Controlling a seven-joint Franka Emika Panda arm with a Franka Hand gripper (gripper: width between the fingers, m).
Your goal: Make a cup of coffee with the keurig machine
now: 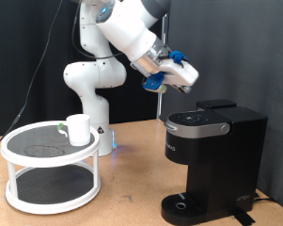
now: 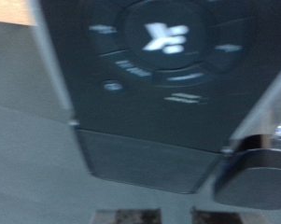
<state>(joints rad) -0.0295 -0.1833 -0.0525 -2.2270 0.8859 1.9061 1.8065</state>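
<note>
**Black lid beneath a hovering hand**

Black plastic fills the wrist view, and it is from this that the position of the hand (image 1: 169,73) is best read: it is held in the air above the keurig machine (image 1: 212,155), over the side of the lid towards the exterior view's left, and it is tilted down towards the machine. Nothing is seen between the fingers, and no contact with the lid can be made out. Whether the fingers are spread or drawn together cannot be told, since they are blurred in the wrist view and small in the exterior one.

The keurig machine is thus placed directly below the hand and slightly to the exterior view's right. It stands upright on the wooden counter (image 1: 122,188), its long axis vertical, with a rounded lid, lit buttons on top and a round drip tray at its base. In the wrist view a bright emblem (image 2: 165,37) is shown at the centre of the lid, ringed by faint button markings. No vessel is seen on the drip tray.

The cup (image 1: 79,129) is found well apart from the hand, towards the exterior view's left. It is white with a green patch on its handle and stands upright on the upper tier of a white two-tier stand (image 1: 49,169).
</note>
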